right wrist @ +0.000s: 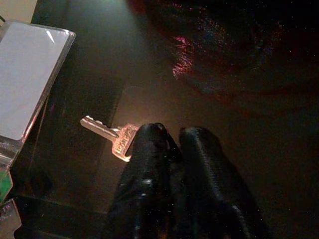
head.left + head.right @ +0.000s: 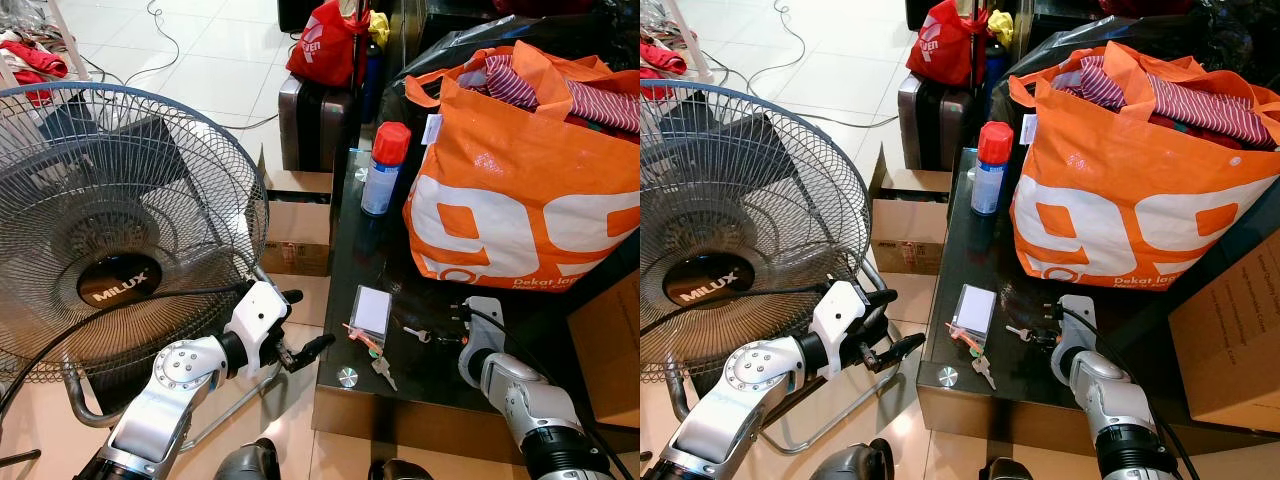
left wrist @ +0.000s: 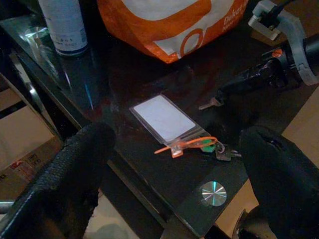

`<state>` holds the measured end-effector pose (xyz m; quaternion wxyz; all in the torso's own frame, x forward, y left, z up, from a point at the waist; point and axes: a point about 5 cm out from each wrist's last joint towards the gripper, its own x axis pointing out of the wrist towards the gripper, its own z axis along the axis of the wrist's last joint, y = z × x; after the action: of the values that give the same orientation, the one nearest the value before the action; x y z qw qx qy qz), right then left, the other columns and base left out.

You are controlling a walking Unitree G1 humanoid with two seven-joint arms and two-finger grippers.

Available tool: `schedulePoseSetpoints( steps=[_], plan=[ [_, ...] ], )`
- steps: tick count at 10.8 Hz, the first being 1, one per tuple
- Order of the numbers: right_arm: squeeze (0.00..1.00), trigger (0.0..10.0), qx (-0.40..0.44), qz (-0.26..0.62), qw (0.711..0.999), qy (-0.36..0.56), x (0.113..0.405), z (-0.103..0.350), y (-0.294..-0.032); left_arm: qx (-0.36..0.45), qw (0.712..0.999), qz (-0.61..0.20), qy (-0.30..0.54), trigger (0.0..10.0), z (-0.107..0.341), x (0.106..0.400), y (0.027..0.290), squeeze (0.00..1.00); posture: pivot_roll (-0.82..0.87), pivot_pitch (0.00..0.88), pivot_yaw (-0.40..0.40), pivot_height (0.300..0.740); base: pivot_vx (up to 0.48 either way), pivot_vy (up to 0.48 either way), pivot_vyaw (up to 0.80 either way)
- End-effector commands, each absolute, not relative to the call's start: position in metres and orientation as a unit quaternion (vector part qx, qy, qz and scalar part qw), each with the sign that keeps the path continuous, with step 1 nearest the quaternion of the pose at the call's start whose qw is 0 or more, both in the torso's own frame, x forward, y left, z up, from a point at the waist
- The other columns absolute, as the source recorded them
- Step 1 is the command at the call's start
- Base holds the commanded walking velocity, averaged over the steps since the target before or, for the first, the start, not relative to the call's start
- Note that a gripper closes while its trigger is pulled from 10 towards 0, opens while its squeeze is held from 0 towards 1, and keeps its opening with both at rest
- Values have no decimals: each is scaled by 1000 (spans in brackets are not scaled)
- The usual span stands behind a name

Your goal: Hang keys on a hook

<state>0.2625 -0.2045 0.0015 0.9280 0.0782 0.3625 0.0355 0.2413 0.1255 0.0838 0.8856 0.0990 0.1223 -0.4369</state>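
A single silver key (image 1: 107, 132) lies flat on the black glass table (image 2: 425, 392). My right gripper (image 1: 174, 134) is shut, and one fingertip rests over the key's head; the same gripper (image 2: 447, 338) comes in from the table's front right. To the key's left lie a clear card holder (image 2: 371, 310) and a key bunch (image 2: 372, 350) with an orange strap and a green tag. My left gripper (image 2: 305, 322) hangs open just off the table's left edge, and between its fingers (image 3: 75, 164) the card holder and bunch can be seen.
A big Milux standing fan (image 2: 120, 230) stands close on the left. An orange shopping bag (image 2: 520, 180) and a red-capped spray can (image 2: 385, 168) sit at the table's back. Cardboard boxes (image 2: 295, 235) and a suitcase (image 2: 310, 120) stand beyond the left edge; another box (image 2: 610, 340) is at right.
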Motion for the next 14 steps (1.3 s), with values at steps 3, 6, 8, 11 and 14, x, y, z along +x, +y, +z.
schedulePoseSetpoints(
  steps=[3, 6, 8, 11, 14],
  plan=[
    [0, 0, 53, 35, 930, 361, 261, 2, -209, 102, 883, -443, 120, 10000, 86, 241, 124, 0, -99, 145, 2, 740, 0, 0, 0],
    [0, 0, 57, 32, 934, 352, 261, 5, -209, 103, 883, -442, 118, 10000, 86, 241, 123, 0, -98, 140, 2, 740, 0, 0, 0],
    [0, 0, 44, 34, 952, 301, 264, 24, -217, 105, 885, -439, 115, 10000, 87, 242, 124, 0, -95, 137, -1, 740, 0, 0, 0],
    [0, 0, 36, 79, 979, 185, 261, 73, -216, 105, 891, -428, 110, 10000, 88, 243, 126, 0, -94, 124, -6, 740, 0, 0, 0],
    [0, 0, -32, 76, 996, 41, 249, 126, -216, 112, 927, -352, 59, 10000, 102, 255, 132, 0, -90, 71, 4, 740, 0, 0, 0]
  ],
)
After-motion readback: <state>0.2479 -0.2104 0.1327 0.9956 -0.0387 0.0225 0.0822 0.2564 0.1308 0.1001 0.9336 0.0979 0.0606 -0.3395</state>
